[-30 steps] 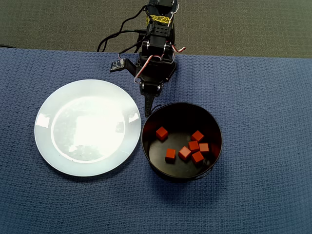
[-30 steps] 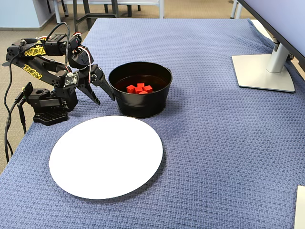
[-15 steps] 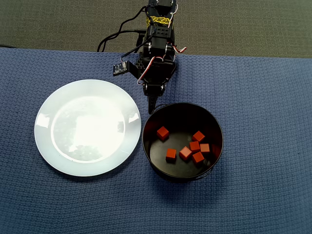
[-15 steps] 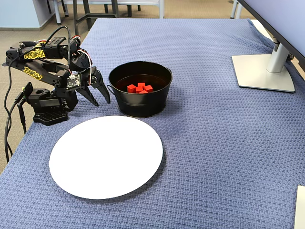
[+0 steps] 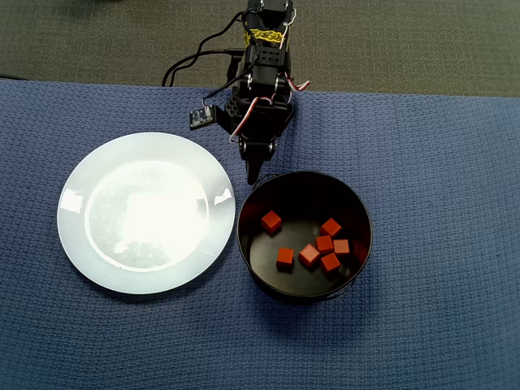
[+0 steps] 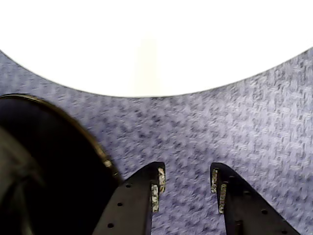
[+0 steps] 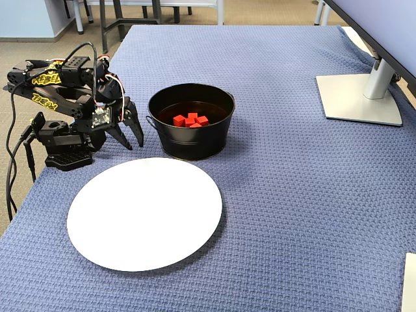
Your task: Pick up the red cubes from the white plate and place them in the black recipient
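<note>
The gripper stood with fingers apart and empty over the blue mat, the bare white plate ahead of its fingertips, the red cubes already in the black pot beside them; a careless swing risked clipping the pot's rim.

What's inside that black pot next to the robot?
Small red cubes lie on the floor of the black pot. The overhead view shows seven. From the fixed view the pot's near wall hides some, leaving a small cluster visible.
</note>
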You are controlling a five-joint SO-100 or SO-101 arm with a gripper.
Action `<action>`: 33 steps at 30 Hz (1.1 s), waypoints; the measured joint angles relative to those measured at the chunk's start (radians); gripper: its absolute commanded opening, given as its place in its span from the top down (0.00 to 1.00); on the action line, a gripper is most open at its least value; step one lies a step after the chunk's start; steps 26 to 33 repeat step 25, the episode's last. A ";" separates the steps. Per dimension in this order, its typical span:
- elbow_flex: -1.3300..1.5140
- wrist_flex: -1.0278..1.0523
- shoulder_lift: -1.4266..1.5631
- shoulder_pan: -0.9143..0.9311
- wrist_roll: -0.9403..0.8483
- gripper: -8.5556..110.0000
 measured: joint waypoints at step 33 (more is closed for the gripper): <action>0.035 -0.055 0.048 -0.055 0.152 0.89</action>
